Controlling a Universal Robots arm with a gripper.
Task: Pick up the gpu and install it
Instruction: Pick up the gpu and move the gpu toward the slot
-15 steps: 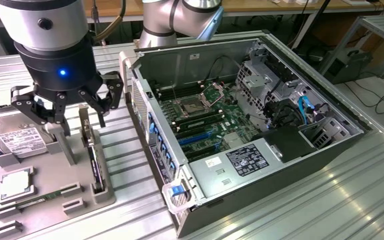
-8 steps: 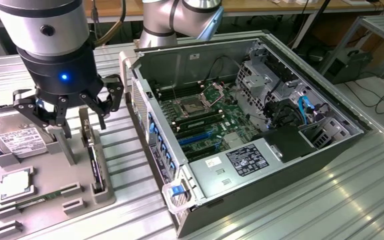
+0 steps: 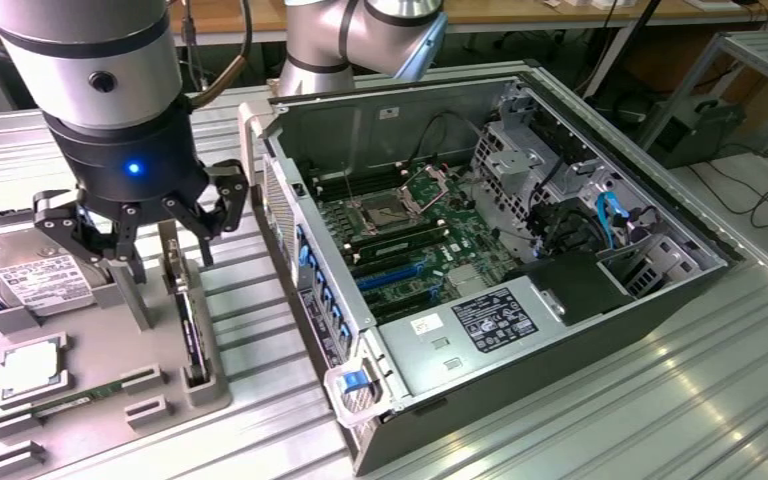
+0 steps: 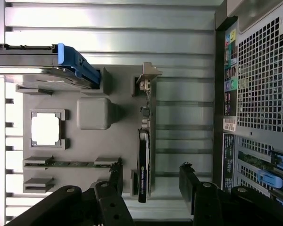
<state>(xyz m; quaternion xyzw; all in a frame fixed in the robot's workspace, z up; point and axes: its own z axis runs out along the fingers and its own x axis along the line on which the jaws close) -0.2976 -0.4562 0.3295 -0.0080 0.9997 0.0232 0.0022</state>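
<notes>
Exterior view: a ribbed metal table (image 3: 651, 400) carries everything, and the biggest thing on it is an open computer case (image 3: 357, 130), lying on its side just beside a gray tray (image 3: 91, 420), on the exterior view's right of the tray. The case's motherboard, cables and drive cages are exposed. The robot arm (image 3: 91, 80) hangs straight above the tray, and its gripper (image 3: 144, 245) hovers low over the tray's edge nearest the case. The black fingers (image 4: 115, 176) are spread wide and hold nothing. A silver hard drive (image 3: 37, 275) with a white label rests at the tray's far end, toward the exterior view's left. The gpu (image 3: 191, 335) stands on its long edge in a slot along the tray's side facing the case, directly beneath the gripper. In the wrist view the spread fingers sit on either side of the card's dark end without touching it, and the pale metal bracket is at the card's other end. A processor chip (image 3: 31, 365) lies flat in a square pocket on the tray's side away from the case. A slim green memory stick (image 3: 71, 403) sits in a low slot near the tray's closest end.
</notes>
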